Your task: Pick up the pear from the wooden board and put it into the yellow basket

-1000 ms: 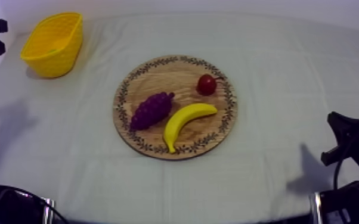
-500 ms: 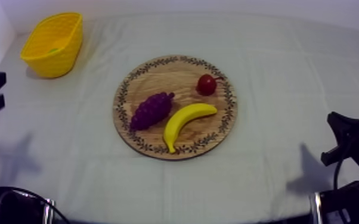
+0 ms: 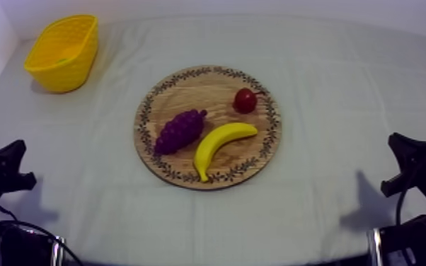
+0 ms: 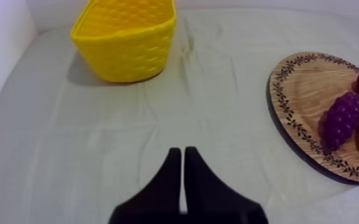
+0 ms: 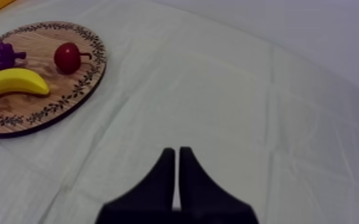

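Note:
The yellow basket (image 3: 66, 71) stands at the far left corner of the table. A small patch of green (image 3: 61, 61) shows inside it, too small to identify. No pear lies on the round wooden board (image 3: 209, 88) in the middle, which holds grapes (image 3: 180, 131), a banana (image 3: 219, 141) and a small red fruit (image 3: 245, 100). My left gripper (image 3: 19, 164) sits low at the left edge, far from the basket (image 4: 128, 53), and its fingers (image 4: 179, 150) lie together, shut on nothing. My right gripper (image 3: 394, 164) rests low at the right, also shut (image 5: 176, 150), well away from the board (image 5: 36, 44).
Bare grey-white cloth lies between each gripper and the board. The left wrist view has the board (image 4: 304, 89) with the grapes (image 4: 342, 116) off to one side of the basket. A white wall runs behind the table.
My left arm has drawn back from beside the basket at the upper left, down to the table's lower left. The right arm and the fruit have not moved.

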`<state>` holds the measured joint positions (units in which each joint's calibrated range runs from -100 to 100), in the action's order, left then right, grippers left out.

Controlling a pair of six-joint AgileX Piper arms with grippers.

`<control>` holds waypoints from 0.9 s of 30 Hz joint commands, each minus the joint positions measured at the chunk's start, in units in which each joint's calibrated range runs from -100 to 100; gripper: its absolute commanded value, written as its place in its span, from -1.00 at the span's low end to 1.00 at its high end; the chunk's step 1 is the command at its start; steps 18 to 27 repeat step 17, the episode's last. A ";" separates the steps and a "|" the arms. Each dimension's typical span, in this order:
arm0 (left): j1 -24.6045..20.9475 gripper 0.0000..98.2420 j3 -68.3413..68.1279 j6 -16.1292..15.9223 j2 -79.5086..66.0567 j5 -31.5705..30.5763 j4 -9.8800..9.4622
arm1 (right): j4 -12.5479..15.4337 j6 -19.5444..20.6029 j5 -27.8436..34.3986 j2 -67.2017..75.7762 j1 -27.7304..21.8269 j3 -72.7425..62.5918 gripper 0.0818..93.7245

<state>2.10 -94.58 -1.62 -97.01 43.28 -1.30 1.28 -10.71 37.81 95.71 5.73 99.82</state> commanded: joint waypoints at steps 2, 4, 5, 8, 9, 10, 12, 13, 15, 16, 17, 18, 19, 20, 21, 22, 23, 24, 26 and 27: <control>0.23 -1.00 -2.88 0.15 -2.41 -4.15 -0.32 | 0.01 0.00 0.02 0.04 0.01 -0.05 -0.99; 0.70 -1.00 -3.92 2.80 -2.71 -6.97 -0.48 | 0.01 0.02 0.02 0.04 0.01 -0.05 -0.99; 0.85 -1.00 -4.24 4.49 -2.79 -7.82 -0.52 | 0.01 0.03 0.02 0.04 0.01 -0.05 -0.99; 1.07 -1.00 -4.72 9.55 -2.92 -9.13 -0.59 | 0.01 0.00 0.02 0.04 0.01 -0.05 -0.99; 1.11 -1.00 -4.80 10.81 -2.94 -9.33 -0.60 | 0.01 0.01 0.02 0.04 0.01 -0.05 -0.99; 1.13 -1.00 -4.85 11.78 -2.96 -9.48 -0.61 | 0.01 0.01 0.02 0.04 0.01 -0.05 -0.99; 1.16 -1.00 -4.91 12.78 -2.98 -9.65 -0.62 | 0.01 0.01 0.02 0.04 0.01 -0.05 -0.99; 1.17 -1.00 -4.93 12.90 -2.98 -9.70 -0.62 | 0.01 0.02 0.02 0.04 0.01 -0.05 -0.99; 1.18 -1.00 -4.95 12.79 -2.99 -9.75 -0.63 | 0.01 -0.03 0.02 0.04 0.01 -0.05 -0.99; 1.18 -1.00 -4.96 12.66 -2.99 -9.77 -0.63 | 0.01 -0.03 0.02 0.04 0.01 -0.05 -0.99; 1.19 -1.00 -4.96 12.47 -2.99 -9.78 -0.63 | 0.01 0.01 0.02 0.04 0.01 -0.05 -0.99; 1.19 -1.00 -4.96 12.47 -2.99 -9.78 -0.63 | 0.01 0.01 0.02 0.04 0.01 -0.05 -0.99; 1.19 -1.00 -4.96 12.47 -2.99 -9.78 -0.63 | 0.01 0.01 0.02 0.04 0.01 -0.05 -0.99; 1.19 -1.00 -4.96 12.47 -2.99 -9.78 -0.63 | 0.01 0.01 0.02 0.04 0.01 -0.05 -0.99; 1.19 -1.00 -4.96 12.47 -2.99 -9.78 -0.63 | 0.01 0.01 0.02 0.04 0.01 -0.05 -0.99; 1.19 -1.00 -4.96 12.47 -2.99 -9.78 -0.63 | 0.01 0.01 0.02 0.04 0.01 -0.05 -0.99; 1.19 -1.00 -4.96 12.47 -2.99 -9.78 -0.63 | 0.01 0.01 0.02 0.04 0.01 -0.05 -0.99; 1.19 -1.00 -4.96 12.47 -2.99 -9.78 -0.63 | 0.01 0.01 0.02 0.04 0.01 -0.05 -0.99; 1.19 -1.00 -4.96 12.47 -2.99 -9.78 -0.63 | 0.01 0.01 0.02 0.04 0.01 -0.05 -0.99; 1.19 -1.00 -4.96 12.47 -2.99 -9.78 -0.63 | 0.01 0.01 0.02 0.04 0.01 -0.05 -0.99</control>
